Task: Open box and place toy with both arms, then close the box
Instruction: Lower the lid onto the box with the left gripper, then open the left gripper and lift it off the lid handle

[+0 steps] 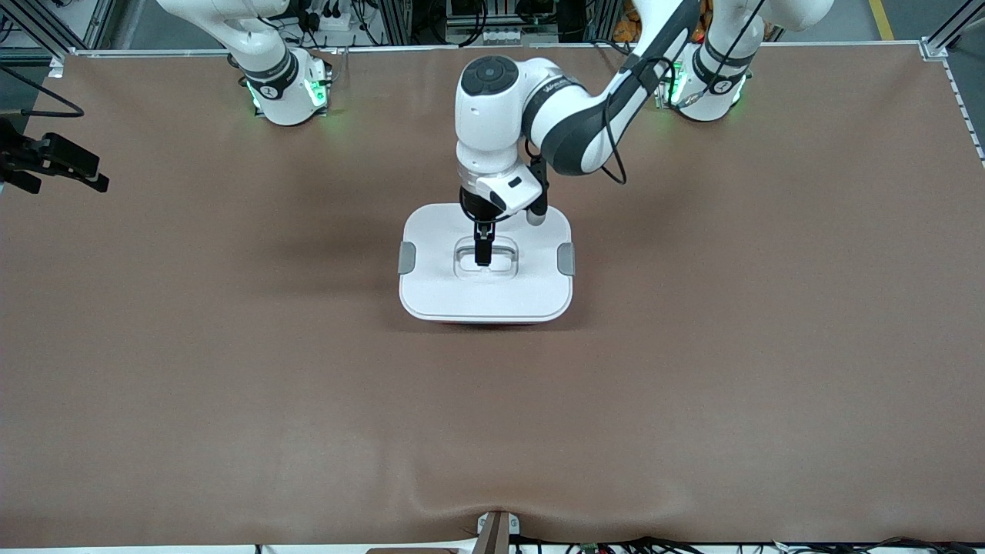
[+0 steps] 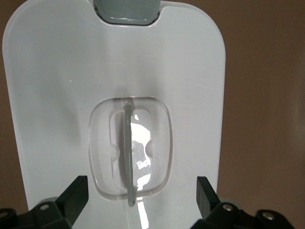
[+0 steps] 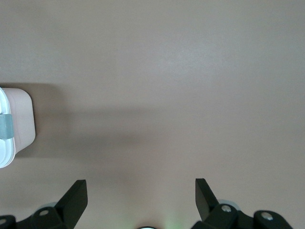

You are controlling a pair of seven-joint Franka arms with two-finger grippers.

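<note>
The box (image 1: 486, 296) sits mid-table with its white lid on; only a thin strip of the pink tub shows at the edge nearest the front camera. Grey clips (image 1: 406, 258) sit on both short sides. My left gripper (image 1: 482, 250) hangs straight down over the recessed clear handle (image 2: 128, 152). It is open (image 2: 141, 198), with one finger on each side of the handle and touching nothing. My right gripper (image 3: 141, 195) is open over bare table toward the right arm's end, with a corner of the box (image 3: 14, 124) in its view. The toy is out of view.
Brown cloth (image 1: 692, 385) covers the whole table. My right gripper (image 1: 54, 161) juts in at the table edge at the right arm's end. Both arm bases (image 1: 288, 88) stand along the table edge farthest from the front camera.
</note>
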